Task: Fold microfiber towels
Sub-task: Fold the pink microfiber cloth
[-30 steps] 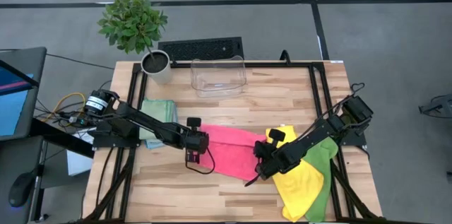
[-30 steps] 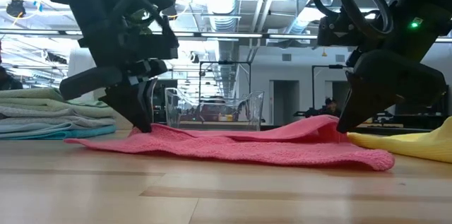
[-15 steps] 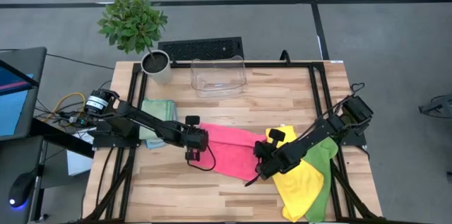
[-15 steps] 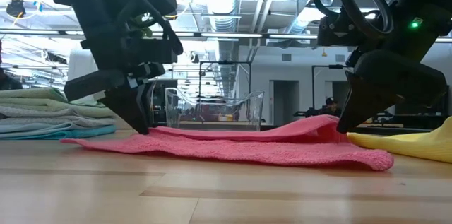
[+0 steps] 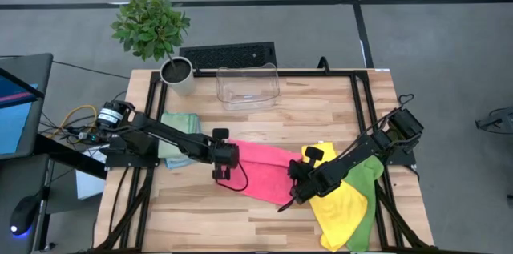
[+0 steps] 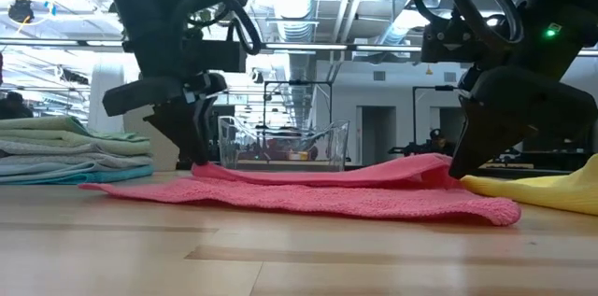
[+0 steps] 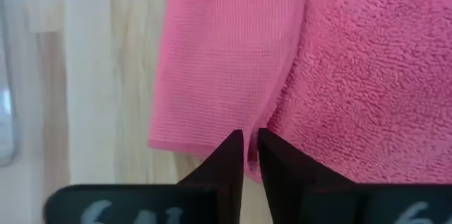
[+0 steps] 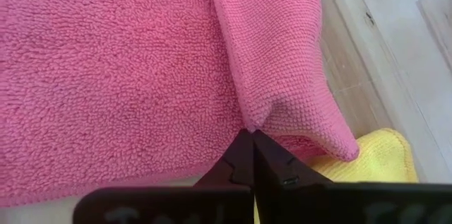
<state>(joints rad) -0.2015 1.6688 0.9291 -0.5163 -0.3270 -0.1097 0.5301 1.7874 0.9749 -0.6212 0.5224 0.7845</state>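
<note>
A pink microfiber towel lies spread in the middle of the wooden table; it also shows in the low view. My left gripper is closing on its left end. My right gripper is shut on its right end, beside a yellow towel that lies over a lime green one. A stack of folded towels rests at the left. My left gripper has a raised fold of the pink towel near its left edge between its two fingers, which point down from above. The fold stands just off the table; the towel around it lies flat. My right gripper pinches a small raised ridge of the pink towel at its right end, next to a turned-over flap. Its fingers come from above, pointing down. The towel rises in a low hump to the fingers and otherwise lies on the table.
A clear plastic bin stands at the table's far edge, with a potted plant to its left and a keyboard behind. The table's near strip is bare wood.
My left gripper has barely moved, staying nearly shut around its fold of the pink towel. The towel's lower layer and its right end have stayed where they were.
</note>
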